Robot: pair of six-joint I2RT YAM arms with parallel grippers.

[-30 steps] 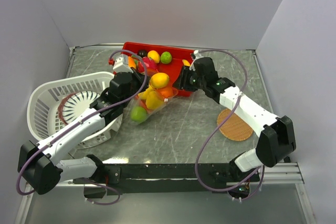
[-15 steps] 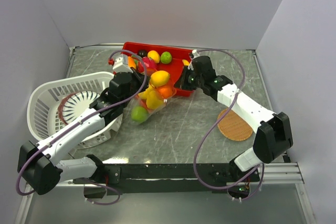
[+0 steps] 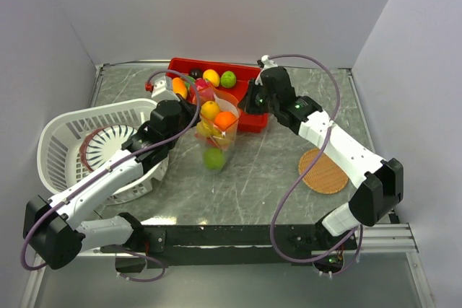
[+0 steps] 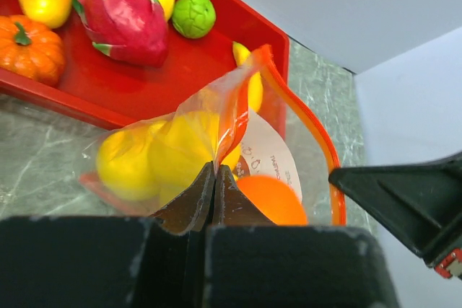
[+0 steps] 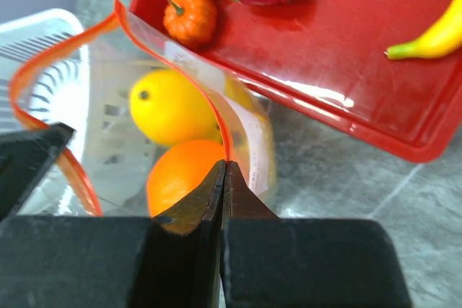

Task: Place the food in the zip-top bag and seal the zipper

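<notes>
The zip-top bag [image 3: 216, 131] hangs upright between both grippers, its mouth open. Inside are a yellow lemon [image 3: 210, 110], an orange [image 3: 226, 120] and a green lime [image 3: 213, 158] at the bottom. My left gripper [image 3: 193, 103] is shut on the left side of the zipper [image 4: 317, 135], pinching it at the fingertips [image 4: 215, 167]. My right gripper [image 3: 247, 103] is shut on the opposite side of the rim [image 5: 225, 164]. The lemon [image 5: 170, 106] and orange [image 5: 184, 171] show through the plastic. More food lies in the red tray [image 3: 249, 76]: a lemon, a lime [image 4: 193, 14], a banana [image 5: 433, 34].
A white slatted basket [image 3: 72, 142] stands at the left, against the left arm. A round woven mat [image 3: 323, 171] lies at the right. In the tray there are also a pink dragon fruit [image 4: 123, 16] and a small pumpkin [image 4: 29, 48]. Walls close in the table.
The bag has swung from hanging slanted to hanging upright. The right gripper has moved up and back with the rim. The fruits have settled lower in the bag.
</notes>
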